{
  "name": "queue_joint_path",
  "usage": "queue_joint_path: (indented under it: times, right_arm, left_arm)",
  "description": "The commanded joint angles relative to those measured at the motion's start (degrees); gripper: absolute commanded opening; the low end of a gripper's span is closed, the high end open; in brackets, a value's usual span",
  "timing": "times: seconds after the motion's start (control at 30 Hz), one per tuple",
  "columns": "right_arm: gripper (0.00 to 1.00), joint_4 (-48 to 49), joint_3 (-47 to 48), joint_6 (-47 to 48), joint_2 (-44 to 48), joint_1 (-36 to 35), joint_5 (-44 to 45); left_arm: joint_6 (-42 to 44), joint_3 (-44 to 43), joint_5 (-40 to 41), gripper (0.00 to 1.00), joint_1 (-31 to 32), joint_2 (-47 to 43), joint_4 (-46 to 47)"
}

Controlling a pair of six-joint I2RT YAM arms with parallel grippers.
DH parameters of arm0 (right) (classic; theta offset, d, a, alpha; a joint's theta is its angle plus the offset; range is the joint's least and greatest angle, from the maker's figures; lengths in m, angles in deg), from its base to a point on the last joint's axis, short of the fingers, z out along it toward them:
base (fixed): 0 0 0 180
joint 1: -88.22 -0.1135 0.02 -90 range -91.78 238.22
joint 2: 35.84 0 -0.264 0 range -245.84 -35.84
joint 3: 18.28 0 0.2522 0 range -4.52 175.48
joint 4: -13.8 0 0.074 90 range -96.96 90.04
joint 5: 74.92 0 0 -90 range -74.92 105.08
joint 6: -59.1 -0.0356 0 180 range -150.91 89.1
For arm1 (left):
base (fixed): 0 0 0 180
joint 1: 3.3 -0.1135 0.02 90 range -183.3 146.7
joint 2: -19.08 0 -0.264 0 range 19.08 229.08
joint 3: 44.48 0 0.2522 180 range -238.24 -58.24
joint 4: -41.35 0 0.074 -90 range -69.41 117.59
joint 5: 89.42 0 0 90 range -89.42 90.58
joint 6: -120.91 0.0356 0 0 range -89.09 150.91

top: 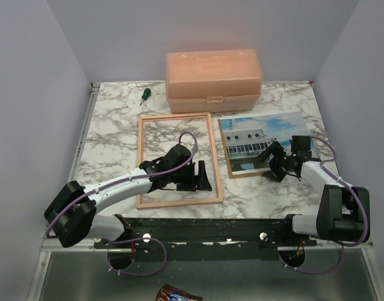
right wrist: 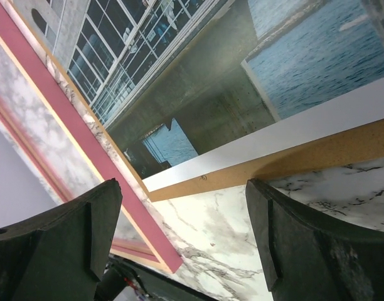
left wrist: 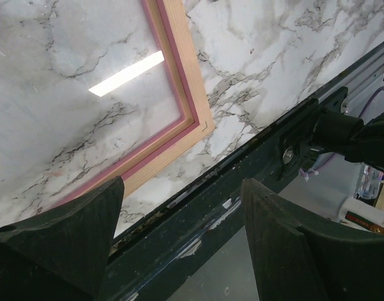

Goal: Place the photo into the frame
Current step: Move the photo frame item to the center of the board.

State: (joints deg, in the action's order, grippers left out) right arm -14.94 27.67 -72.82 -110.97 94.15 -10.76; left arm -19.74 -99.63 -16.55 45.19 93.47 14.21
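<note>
The frame (top: 142, 157) lies flat on the marble table, left of centre, with marble showing through its opening. Its near right corner (left wrist: 192, 119) shows pale wood with a pink inner lip. My left gripper (top: 201, 177) hovers over that corner, open and empty (left wrist: 182, 185). The photo (top: 255, 135), a white building over blue water, lies face up to the right of the frame. My right gripper (top: 277, 166) is low over the photo's near edge, open with nothing between its fingers (right wrist: 182, 185). The photo (right wrist: 198, 81) and the frame's pink edge (right wrist: 85, 144) fill the right wrist view.
A brown backing board (right wrist: 305, 157) lies under the photo, its edge sticking out at the near side. A peach plastic box (top: 214, 80) stands at the back, and a green screwdriver (top: 144, 95) lies left of it. A black rail (top: 204, 229) runs along the near table edge.
</note>
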Motion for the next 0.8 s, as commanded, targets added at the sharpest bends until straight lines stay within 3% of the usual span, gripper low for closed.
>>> queue_joint_path:
  times: [0.0,0.33,0.57,0.77]
  right_arm:
    - [0.88,-3.69,2.66,4.14,0.17,-0.70,2.48]
    - [0.88,-6.83,7.83,7.50,3.41,-0.75,12.07]
    - [0.89,-5.10,12.32,9.33,-6.50,-2.18,13.32]
    - [0.90,-6.42,14.89,9.90,-13.94,-10.38,16.42]
  left_arm:
    - [0.04,-3.01,1.03,0.76,0.55,1.19,0.37]
    - [-0.04,-9.65,2.64,0.71,1.47,5.98,-1.44]
    - [-0.41,-10.95,3.33,0.70,2.26,7.43,-1.46]
    - [-0.84,-10.51,3.98,0.70,2.62,7.54,-1.32]
